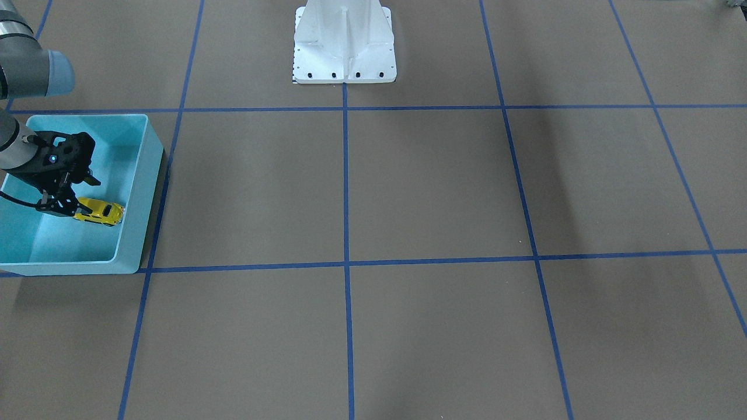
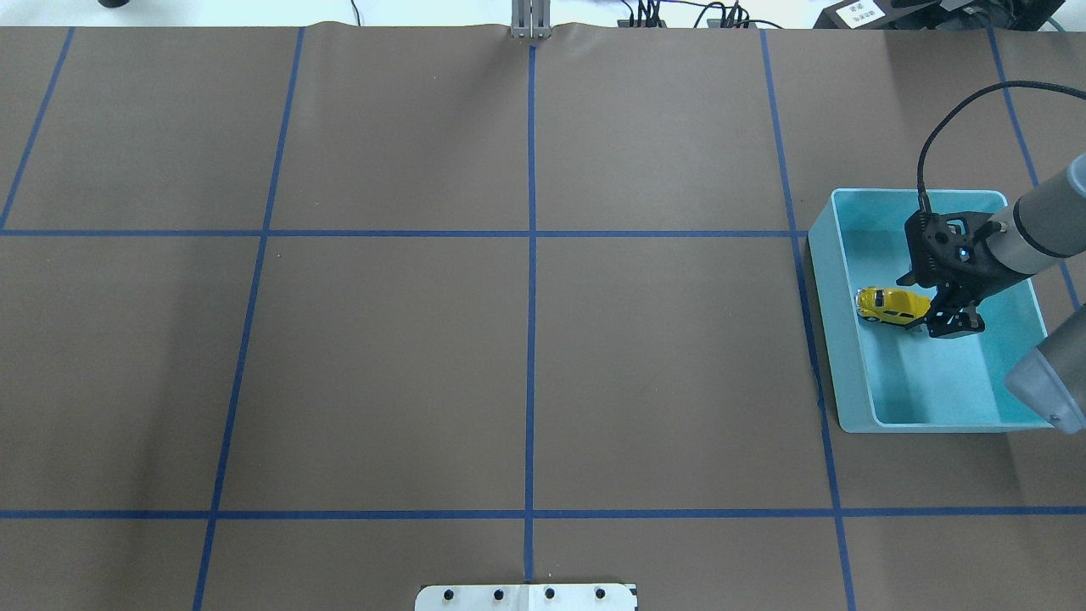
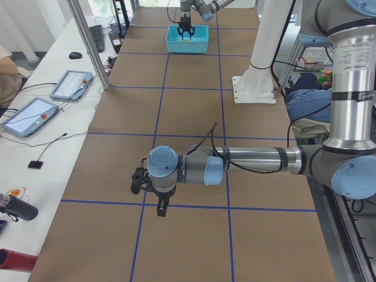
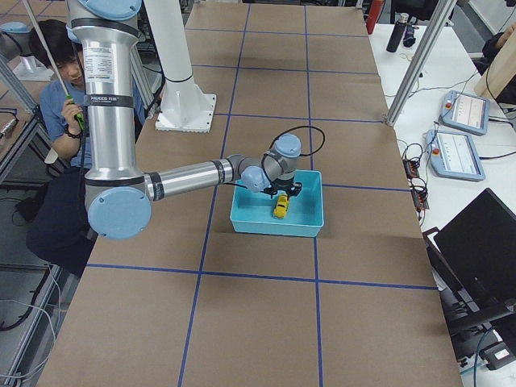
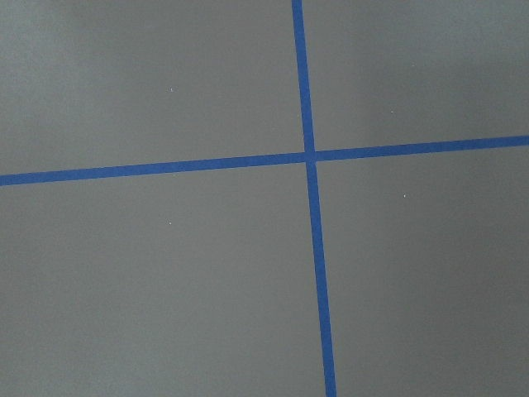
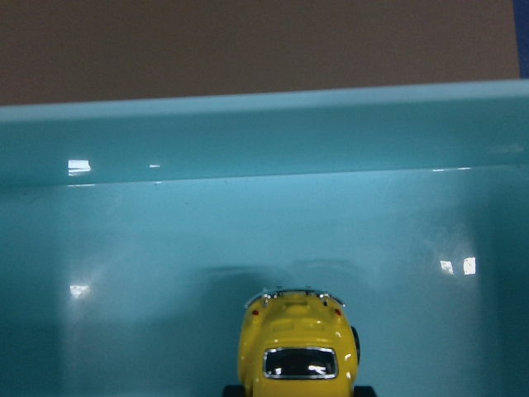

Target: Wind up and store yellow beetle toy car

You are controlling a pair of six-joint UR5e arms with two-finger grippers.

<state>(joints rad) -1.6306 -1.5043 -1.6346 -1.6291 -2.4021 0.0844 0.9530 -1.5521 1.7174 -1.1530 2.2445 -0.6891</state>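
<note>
Left gripper (image 3: 161, 211) sits nearest the lens in the exterior left view, hanging over bare surface (image 2: 382, 356). Its fingers (image 3: 161, 205) point down. They are wide open. Under those fingers, the left wrist camera shows a crossing of blue tape lines (image 5: 310, 155) on the surface.

Moving to the robot's right, the right gripper (image 2: 952, 322) reaches straight down inside the turquoise bin (image 2: 933, 382). Its fingers (image 1: 61, 205) are opening, letting go of the yellow beetle toy car (image 2: 889, 304) at one end.
- The car juts out sideways from the fingertips, roof up, toward the bin wall on the surface's centre side.
- Most of the car's body lies clear of the fingers.
- On the right wrist camera, the car's window and bumper show just ahead of the fingers.
- A faint shadow lies on the bin floor beyond the bumper. The bin wall stands further out, apart from the car.
- I cannot tell whether the wheels touch the bin floor.

The bin stands on the surface under the right fingers, well apart from the left fingers.
</note>
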